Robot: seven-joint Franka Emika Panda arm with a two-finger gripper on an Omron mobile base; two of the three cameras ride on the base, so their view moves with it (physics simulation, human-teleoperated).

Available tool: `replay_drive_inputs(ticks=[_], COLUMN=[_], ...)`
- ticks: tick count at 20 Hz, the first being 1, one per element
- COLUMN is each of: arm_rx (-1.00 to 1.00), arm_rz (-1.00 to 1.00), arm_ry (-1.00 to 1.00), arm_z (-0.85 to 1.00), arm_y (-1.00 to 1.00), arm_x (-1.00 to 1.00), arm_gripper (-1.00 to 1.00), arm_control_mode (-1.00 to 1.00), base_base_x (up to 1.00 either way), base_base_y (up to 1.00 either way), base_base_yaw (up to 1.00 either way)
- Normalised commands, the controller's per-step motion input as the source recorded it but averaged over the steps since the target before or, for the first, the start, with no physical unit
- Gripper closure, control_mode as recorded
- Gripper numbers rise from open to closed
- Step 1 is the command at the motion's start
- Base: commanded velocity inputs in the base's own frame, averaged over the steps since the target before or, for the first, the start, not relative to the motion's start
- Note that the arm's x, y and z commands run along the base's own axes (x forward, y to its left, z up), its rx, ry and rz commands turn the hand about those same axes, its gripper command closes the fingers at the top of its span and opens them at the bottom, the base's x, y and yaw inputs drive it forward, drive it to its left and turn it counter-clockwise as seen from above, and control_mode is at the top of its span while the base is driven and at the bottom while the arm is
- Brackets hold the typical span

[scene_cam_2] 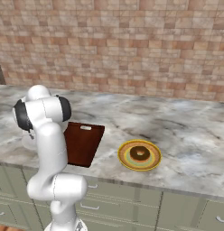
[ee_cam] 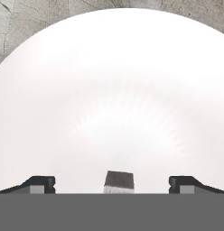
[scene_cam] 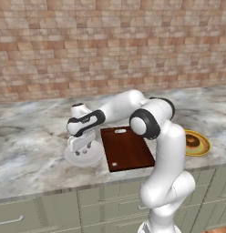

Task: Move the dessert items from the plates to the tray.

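My gripper [scene_cam: 83, 150] hangs low over the plain white plate [scene_cam: 95, 157] at the left of the counter. In the hand view the white plate [ee_cam: 114, 90] spreads wide. The tiny cube-like morsel [ee_cam: 119, 181] lies on it midway between my fingertips [ee_cam: 40, 184], which stand far apart and clear of it, so the gripper [ee_cam: 114, 185] is open. The dark reddish-brown tray [scene_cam: 127, 149] lies just right of that plate, pale slot at its far end. Farther right, the brown ring doughnut [scene_cam_2: 140, 153] rests on the yellow-rimmed plate [scene_cam_2: 126, 159].
The marble counter [scene_cam: 33, 136] runs along a brick wall [scene_cam: 110, 45]. My own arm arches over the tray's far left corner. Green cabinet fronts [scene_cam: 101, 205] line the counter's near edge.
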Motion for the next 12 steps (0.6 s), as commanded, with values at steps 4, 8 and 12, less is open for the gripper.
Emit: replay_drive_inputs(ticks=[4, 8, 12], arm_rx=[0.0, 0.0, 0.0], arm_rz=[0.0, 0.0, 0.0], arm_ry=[0.0, 0.0, 0.0], arm_z=[0.0, 0.0, 0.0], arm_y=[-0.03, -0.09, -0.08], arm_x=[-0.05, -0.01, 0.0], arm_gripper=[-1.0, -1.0, -1.0], arm_control_mode=[-1.0, -1.0, -1.0], base_base_x=[0.0, 0.0, 0.0], base_base_y=[0.0, 0.0, 0.0], base_base_yaw=[0.0, 0.0, 0.0])
